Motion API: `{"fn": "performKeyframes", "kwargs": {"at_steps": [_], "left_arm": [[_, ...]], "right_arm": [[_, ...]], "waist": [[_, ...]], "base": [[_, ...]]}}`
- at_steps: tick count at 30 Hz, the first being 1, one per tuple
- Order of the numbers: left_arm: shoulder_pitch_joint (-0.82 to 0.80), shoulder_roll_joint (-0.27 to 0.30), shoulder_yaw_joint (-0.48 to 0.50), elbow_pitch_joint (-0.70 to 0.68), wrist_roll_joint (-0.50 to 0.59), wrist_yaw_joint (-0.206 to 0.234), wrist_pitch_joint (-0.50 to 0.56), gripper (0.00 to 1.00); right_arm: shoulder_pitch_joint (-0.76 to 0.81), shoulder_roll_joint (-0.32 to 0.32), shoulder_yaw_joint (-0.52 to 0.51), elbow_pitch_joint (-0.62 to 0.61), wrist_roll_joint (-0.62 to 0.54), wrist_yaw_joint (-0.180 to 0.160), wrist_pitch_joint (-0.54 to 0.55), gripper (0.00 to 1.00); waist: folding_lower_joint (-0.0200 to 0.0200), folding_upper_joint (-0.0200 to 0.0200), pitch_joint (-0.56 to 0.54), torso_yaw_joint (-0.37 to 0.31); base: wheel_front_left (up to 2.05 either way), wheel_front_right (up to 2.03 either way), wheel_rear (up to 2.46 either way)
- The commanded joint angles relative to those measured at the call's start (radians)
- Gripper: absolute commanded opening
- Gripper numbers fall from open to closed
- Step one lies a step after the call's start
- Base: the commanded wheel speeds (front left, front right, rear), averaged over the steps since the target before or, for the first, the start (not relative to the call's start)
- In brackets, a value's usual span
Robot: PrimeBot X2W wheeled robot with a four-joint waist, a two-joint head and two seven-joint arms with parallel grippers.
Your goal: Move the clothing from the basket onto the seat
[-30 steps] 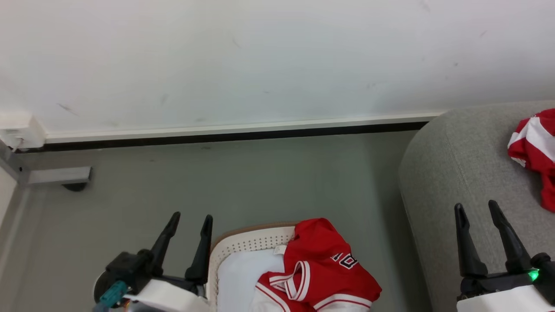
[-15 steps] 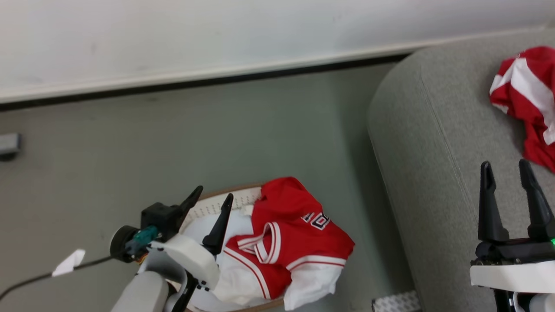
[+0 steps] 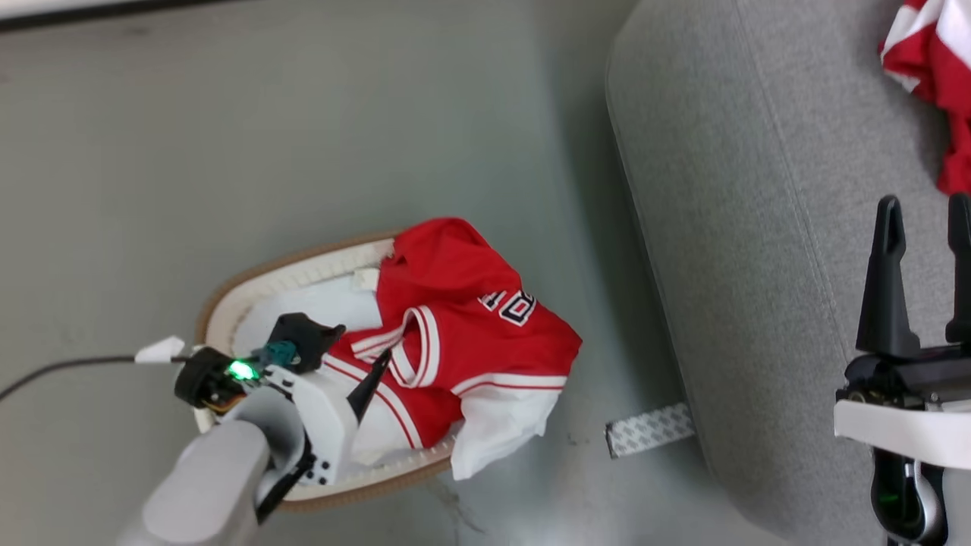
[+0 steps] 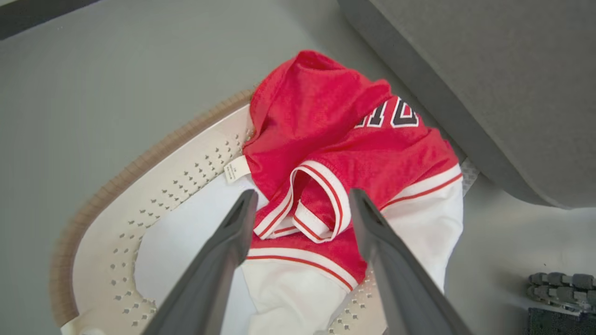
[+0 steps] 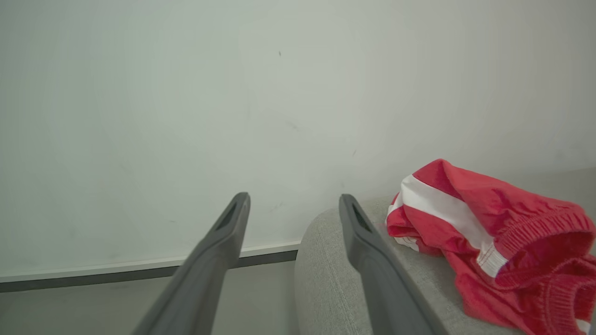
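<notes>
The left hand [image 4: 302, 193] is open, fingers spread wide with nothing clamped between them, and it is poised over the basket [image 4: 153, 186]. The red jersey [image 4: 326, 116] lies straight ahead of and beneath its fingertips. In the left wrist view the striped red-and-white collar sits in the gap between the two tips, though whether they touch the cloth cannot be told. Beyond the collar the red body bunches up over the far rim. A white sleeve spills over the basket's edge on the hand's right, towards the seat [image 3: 728, 189]. To the hand's left and below it, the white sheet [image 4: 186, 223] lines the bare part of the basket.

The right hand [image 3: 924, 201] is also open and empty, held above the seat. A second red garment [image 5: 489, 232] with a white stripe lies crumpled on the seat ahead of its fingertips and off to their right, clear of them.

The lettering [image 4: 389, 114] on the jersey in the basket is dark with white edges and lies past the left hand's right fingertip. A fold hides part of it, so only blocky fragments show and no word can be read. A small white care label [image 4: 236, 168] pokes out just beyond the left fingertip, beside the perforated wall, and its print is too small to read
</notes>
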Motion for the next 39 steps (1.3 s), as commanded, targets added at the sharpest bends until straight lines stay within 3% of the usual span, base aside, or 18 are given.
{"fn": "performKeyframes", "kwargs": {"at_steps": [1,11,17,28,36,37,39], "left_arm": [[-0.032,0.028,-0.02,0.024,-0.015,0.001,0.011,1.0],[-0.176,0.103,-0.195,0.135,-0.073,0.001,0.056,1.0],[-0.256,0.129,-0.24,0.213,-0.076,0.001,0.079,1.0],[-0.337,0.124,-0.262,0.351,-0.059,0.003,0.095,1.0],[-0.359,0.106,-0.341,0.449,-0.01,0.002,0.172,1.0],[-0.365,0.102,-0.342,0.449,-0.016,0.002,0.161,0.75],[-0.377,0.097,-0.344,0.445,-0.029,0.002,0.135,0.0]], "right_arm": [[-0.029,0.003,0.007,-0.011,0.015,-0.002,-0.002,1.0],[-0.087,0.003,0.039,-0.111,0.058,-0.002,-0.002,1.0],[-0.107,0.003,0.042,-0.184,0.066,-0.002,-0.002,1.0],[-0.073,0.003,0.06,-0.247,0.063,-0.002,-0.002,1.0],[-0.051,0.003,0.056,-0.247,0.065,-0.002,-0.002,1.0],[-0.052,0.003,0.056,-0.244,0.065,-0.002,-0.002,1.0],[-0.059,0.003,0.056,-0.236,0.066,-0.002,-0.002,1.0]], "waist": [[-0.0002,0.0,0.079,-0.04],[-0.0002,0.0,0.231,-0.089],[-0.0002,0.0,0.304,-0.121],[-0.0002,0.0,0.363,-0.157],[-0.0002,0.0,0.376,-0.153],[-0.0002,0.0,0.376,-0.153],[-0.0002,0.0,0.375,-0.153]], "base": [[0.0,0.0,0.0],[0.0,0.0,0.0],[0.0,0.0,0.0],[0.0,0.0,0.0],[0.0,0.0,0.0],[0.0,0.0,0.0],[0.0,0.0,0.0]]}}
